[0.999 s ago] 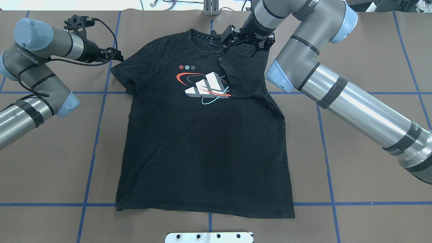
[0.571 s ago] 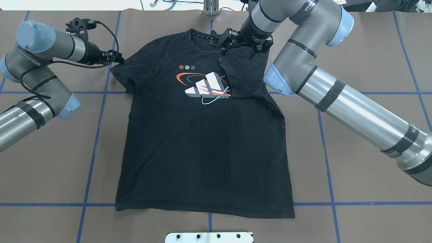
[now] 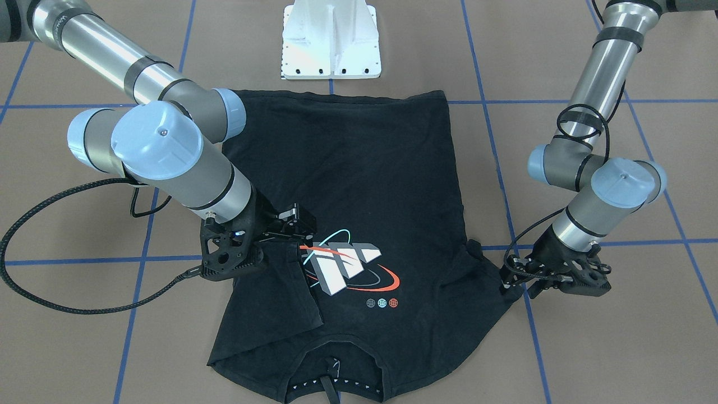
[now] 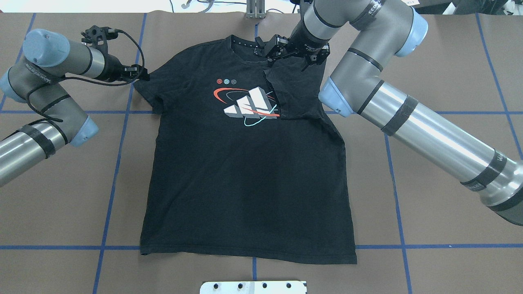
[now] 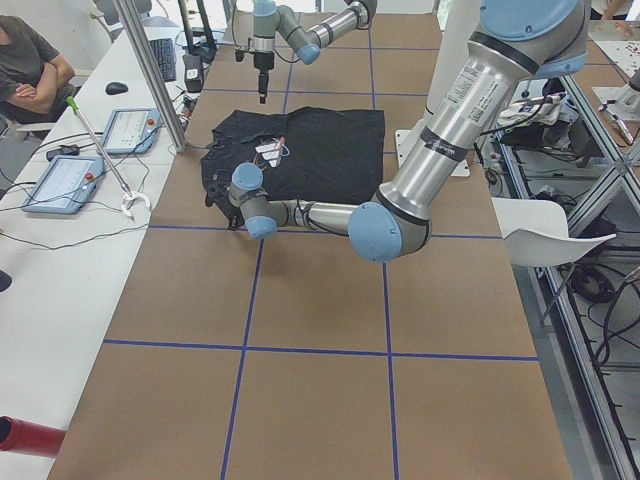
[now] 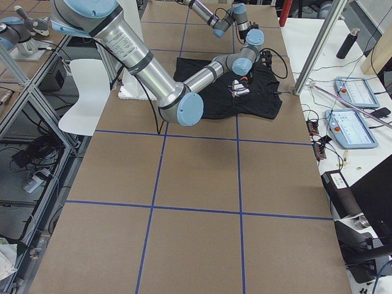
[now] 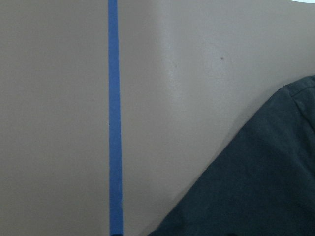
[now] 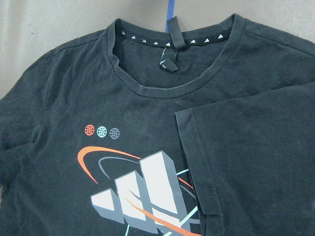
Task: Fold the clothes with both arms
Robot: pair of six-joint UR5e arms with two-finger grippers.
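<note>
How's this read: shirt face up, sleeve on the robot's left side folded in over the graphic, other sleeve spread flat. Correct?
Wrong side. The folded-in sleeve is on the robot's right, by the right gripper, over the graphic's edge; the left sleeve is the one spread flat, by the left gripper. T-shirt face up, as said. The overhead exterior view shows it.

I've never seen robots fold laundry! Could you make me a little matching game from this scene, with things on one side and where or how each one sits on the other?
1 sleeve on the robot's right
2 sleeve on the robot's left
3 left pincer
4 white base plate

A at a sleeve's outer edge
B folded over the chest graphic
C spread flat
D past the hem of the T-shirt

Pairs: 1-B, 2-C, 3-A, 4-D.
</note>
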